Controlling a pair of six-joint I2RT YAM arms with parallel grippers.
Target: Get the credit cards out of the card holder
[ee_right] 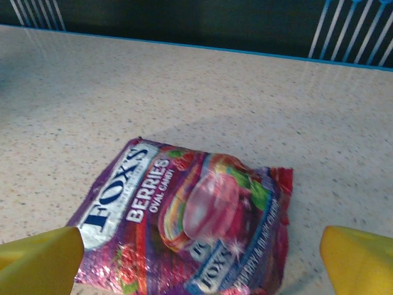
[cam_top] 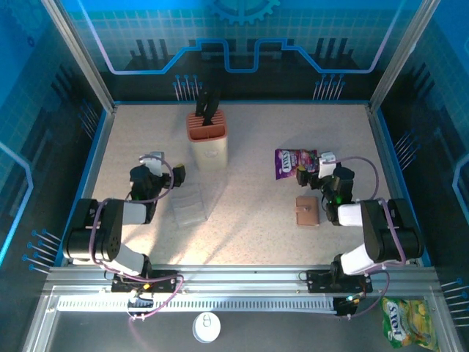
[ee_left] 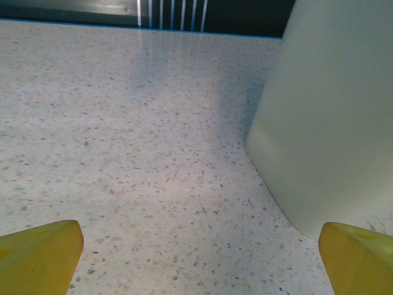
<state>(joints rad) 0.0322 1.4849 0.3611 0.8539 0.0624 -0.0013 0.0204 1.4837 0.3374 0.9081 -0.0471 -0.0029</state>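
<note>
The card holder [cam_top: 307, 211], a small brown wallet, lies folded shut on the table just left of my right arm. The credit cards are hidden. My right gripper [cam_top: 314, 170] is beyond the holder, at the near edge of a purple snack packet [cam_top: 295, 163]. In the right wrist view its yellow fingertips [ee_right: 43, 258] stand wide apart, open, on either side of the packet [ee_right: 190, 221]. My left gripper [cam_top: 170, 170] is far to the left, open over bare table, with its fingertips [ee_left: 37, 252] at the frame's bottom corners.
A cream knife block [cam_top: 207, 136] with a brown top stands at the back centre, close on the right of the left gripper [ee_left: 199, 264] as a pale wall [ee_left: 331, 117]. A clear plastic box [cam_top: 189, 206] lies near the left arm. A yellow packet [cam_top: 410, 323] sits beyond the front rail.
</note>
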